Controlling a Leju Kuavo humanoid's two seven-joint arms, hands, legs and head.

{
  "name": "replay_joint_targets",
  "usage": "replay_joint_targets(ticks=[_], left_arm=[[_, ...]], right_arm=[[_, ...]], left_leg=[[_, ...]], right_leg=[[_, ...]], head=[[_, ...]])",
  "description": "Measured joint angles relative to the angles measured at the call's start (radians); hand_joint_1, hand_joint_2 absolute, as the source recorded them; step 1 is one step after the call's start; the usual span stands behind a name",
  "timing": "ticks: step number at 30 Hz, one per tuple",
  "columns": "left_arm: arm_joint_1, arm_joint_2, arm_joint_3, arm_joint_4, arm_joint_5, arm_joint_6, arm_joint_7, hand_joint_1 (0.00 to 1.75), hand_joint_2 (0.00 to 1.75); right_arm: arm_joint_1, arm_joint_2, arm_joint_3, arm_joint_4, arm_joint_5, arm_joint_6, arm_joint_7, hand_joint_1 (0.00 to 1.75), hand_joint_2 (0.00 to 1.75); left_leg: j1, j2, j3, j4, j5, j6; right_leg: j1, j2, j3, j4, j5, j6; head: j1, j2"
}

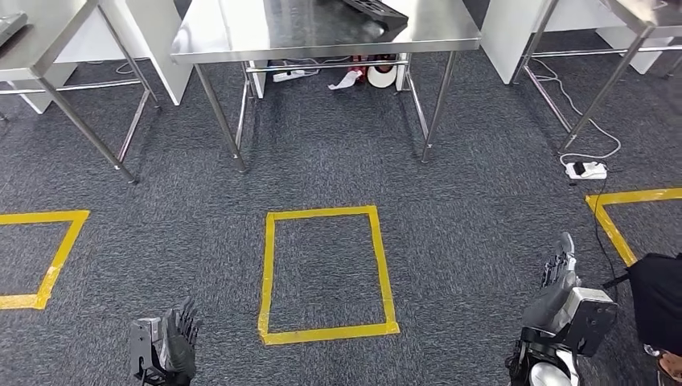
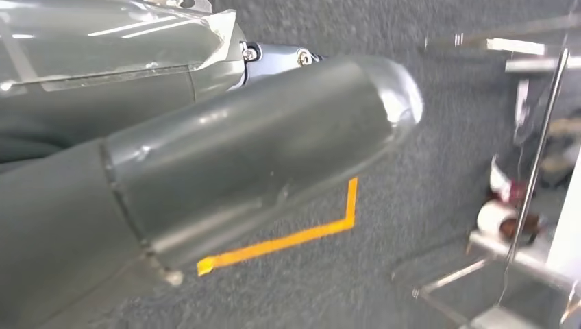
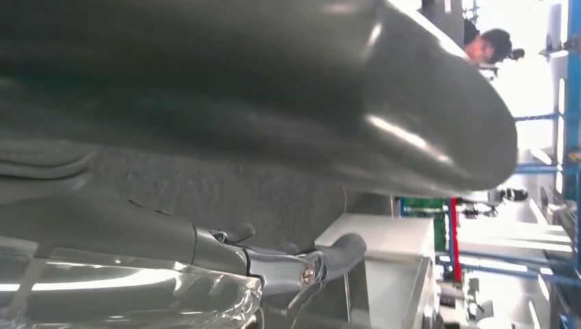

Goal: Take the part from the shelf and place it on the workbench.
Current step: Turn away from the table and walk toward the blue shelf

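Even overhead light is glaring off the steel tabletop [image 1: 322,28]; wrist views are blurring, background windows overexposing.

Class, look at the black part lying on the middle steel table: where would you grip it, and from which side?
Probably the near end of the black part, approached from the steel table's front edge: it lies flat and long, angled toward that edge, and its far end is cut off by the picture.

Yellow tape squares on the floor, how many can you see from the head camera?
3: a full square straight ahead, one cut off at the left edge, one cut off at the right edge.
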Motion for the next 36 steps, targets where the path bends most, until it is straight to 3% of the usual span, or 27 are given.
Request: replay_joint_targets(ticks=[2,3,4,5,7,9,11,12,14,16,18,19,20,22,24,26,27,29,31,33,34,35,36], left_arm=[[0.004,0.001,0.0,0.0,0.0,0.0,0.001,0.0,0.0],[0.007,0.001,0.0,0.0,0.0,0.0,0.002,0.0,0.0],[0.009,0.002,0.0,0.0,-0.001,0.0,0.003,0.0,0.0],[0.01,0.002,0.0,0.0,-0.001,0.0,0.004,0.0,0.0],[0.011,0.004,0.0,-0.003,-0.002,0.0,0.006,0.0,0.0],[0.012,0.009,0.001,-0.006,-0.002,0.0,0.007,0.0,0.0],[0.014,0.011,0.002,-0.009,-0.002,0.002,0.007,0.0,0.0],[0.014,0.011,0.003,-0.01,-0.001,0.003,0.005,0.0,0.0],[0.017,0.011,0.006,-0.01,-0.005,0.013,-0.005,0.0,0.0],[0.022,0.011,0.011,-0.003,-0.012,0.028,-0.018,0.0,0.0],[0.023,0.012,0.019,0.016,-0.015,0.038,-0.021,0.0,0.0],[0.02,0.013,0.024,0.033,-0.014,0.043,-0.019,0.0,0.0],[0.013,0.015,0.03,0.057,-0.011,0.05,-0.016,0.0,0.0],[-0.008,0.024,0.047,0.121,0.004,0.075,-0.004,0.0,0.0],[-0.03,0.039,0.075,0.197,0.04,0.097,0.03,0.0,0.0],[-0.038,0.055,0.117,0.269,0.103,0.095,0.081,0.0,0.0],[-0.036,0.061,0.141,0.299,0.133,0.094,0.102,0.0,0.0],[-0.023,0.072,0.189,0.351,0.162,0.113,0.126,0.0,0.0],[-0.006,0.081,0.215,0.394,0.153,0.141,0.147,0.0,0.0],[0.011,0.085,0.227,0.432,0.136,0.176,0.187,0.0,0.0],[0.019,0.084,0.231,0.448,0.125,0.198,0.209,0.0,0.0],[0.026,0.083,0.233,0.462,0.114,0.222,0.233,0.0,0.0],[0.031,0.082,0.233,0.473,0.103,0.241,0.253,0.0,0.0]], right_arm=[[0.001,0.001,0.0,0.0,-0.001,0.0,0.0,0.0,0.0],[0.002,0.002,0.0,0.0,-0.002,0.0,0.0,0.0,0.0],[0.003,0.002,0.0,0.0,-0.003,0.0,0.0,0.0,0.0],[0.003,0.002,0.0,0.0,-0.005,0.0,0.001,0.0,0.0],[0.003,0.004,0.0,0.0,-0.007,0.0,0.002,0.0,0.0],[0.001,0.007,0.0,0.001,-0.008,0.0,0.003,0.0,0.0],[0.001,0.01,-0.001,0.002,-0.003,-0.005,0.005,0.0,0.0],[0.001,0.011,-0.003,0.003,0.008,-0.016,0.006,0.0,0.0],[-0.007,0.012,-0.011,0.012,0.047,-0.061,0.01,0.0,0.0],[-0.021,0.01,-0.024,0.037,0.083,-0.108,0.013,0.0,0.0],[-0.032,0.008,-0.039,0.08,0.116,-0.155,0.027,0.0,0.0],[-0.04,0.005,-0.049,0.115,0.137,-0.186,0.037,0.0,0.0],[-0.053,-0.001,-0.062,0.166,0.156,-0.22,0.046,0.0,0.0],[-0.095,-0.021,-0.096,0.314,0.186,-0.286,0.052,0.0,0.0],[-0.142,-0.049,-0.137,0.509,0.208,-0.346,0.065,0.0,0.0],[-0.163,-0.076,-0.172,0.692,0.226,-0.385,0.099,0.0,0.0],[-0.162,-0.085,-0.186,0.767,0.231,-0.391,0.118,0.0,0.0],[-0.155,-0.096,-0.208,0.886,0.233,-0.39,0.152,0.0,0.0],[-0.15,-0.098,-0.222,0.975,0.238,-0.385,0.193,0.0,0.0],[-0.143,-0.098,-0.226,1.047,0.272,-0.398,0.255,0.0,0.0],[-0.136,-0.097,-0.223,1.077,0.302,-0.414,0.29,0.0,0.0],[-0.129,-0.096,-0.217,1.104,0.335,-0.43,0.324,0.0,0.0],[-0.122,-0.094,-0.208,1.126,0.363,-0.443,0.354,0.0,0.0]], left_leg=[[0.0,-0.023,-0.057,0.131,-0.063,0.001],[0.0,-0.025,-0.071,0.164,-0.071,0.004],[-0.001,-0.028,-0.066,0.159,-0.058,0.01],[-0.003,-0.035,-0.041,0.115,-0.03,0.02],[-0.007,-0.079,0.034,-0.021,0.028,0.046],[-0.013,-0.111,0.075,-0.1,0.046,0.064],[-0.018,-0.095,0.08,-0.115,0.049,0.069],[-0.017,-0.082,0.083,-0.126,0.057,0.067],[-0.012,-0.056,0.091,-0.153,0.075,0.067],[-0.012,-0.027,0.091,-0.162,0.083,0.067],[-0.012,0.005,0.087,-0.161,0.084,0.065],[-0.012,0.02,0.085,-0.161,0.084,0.062],[-0.01,0.033,0.084,-0.16,0.084,0.059],[-0.01,0.057,0.083,-0.151,0.078,0.048],[-0.013,0.077,0.084,-0.139,0.068,0.031],[-0.014,0.095,0.09,-0.138,0.064,0.019],[-0.011,0.098,0.092,-0.136,0.061,0.014],[-0.003,0.061,0.079,-0.099,0.025,0.004],[0.002,-0.001,0.029,0.017,-0.051,-0.002],[0.002,-0.026,-0.027,0.139,-0.105,-0.004],[0.002,-0.029,-0.035,0.158,-0.104,-0.003],[0.003,-0.032,-0.023,0.137,-0.084,-0.001],[0.003,-0.039,0.007,0.08,-0.051,0.002]], right_leg=[[0.007,0.021,-0.009,0.0,0.007,-0.011],[0.011,0.033,-0.013,0.0,0.01,-0.016],[0.014,0.046,-0.016,0.0,0.012,-0.019],[0.018,0.059,-0.017,0.0,0.015,-0.02],[0.024,0.082,-0.019,0.001,0.02,-0.02],[0.022,0.102,-0.025,0.001,0.026,-0.013],[0.02,0.121,-0.034,-0.003,0.034,-0.001],[0.021,0.116,-0.04,-0.002,0.036,0.004],[0.028,0.07,-0.066,0.036,0.014,0.008],[0.023,0.021,-0.122,0.151,-0.044,0.01],[0.013,0.01,-0.164,0.252,-0.082,0.024],[0.007,0.006,-0.158,0.252,-0.078,0.036],[0.002,-0.001,-0.131,0.212,-0.062,0.049],[-0.005,-0.041,-0.047,0.073,-0.019,0.067],[-0.001,-0.071,-0.003,-0.008,0.004,0.059],[0.004,-0.059,-0.003,-0.012,0.008,0.038],[0.0,-0.048,-0.002,-0.012,0.01,0.031],[-0.008,-0.027,-0.005,-0.013,0.015,0.016],[-0.009,-0.005,-0.011,-0.014,0.02,0.003],[-0.006,0.02,-0.017,-0.014,0.022,-0.002],[-0.004,0.033,-0.019,-0.013,0.023,-0.003],[-0.004,0.046,-0.019,-0.013,0.024,-0.003],[-0.004,0.059,-0.019,-0.013,0.025,-0.002]], head=[[-0.002,0.0],[-0.003,0.0],[-0.003,0.0],[-0.004,0.0],[-0.003,0.0],[0.0,0.0],[-0.003,0.0],[-0.006,0.0],[-0.003,0.0],[0.005,0.0],[0.008,0.0],[0.008,0.0],[0.008,0.0],[0.009,0.0],[0.009,0.0],[0.008,0.0],[0.006,0.0],[0.003,0.0],[-0.002,0.0],[-0.005,0.0],[-0.006,0.0],[-0.006,0.0],[-0.006,0.0]])
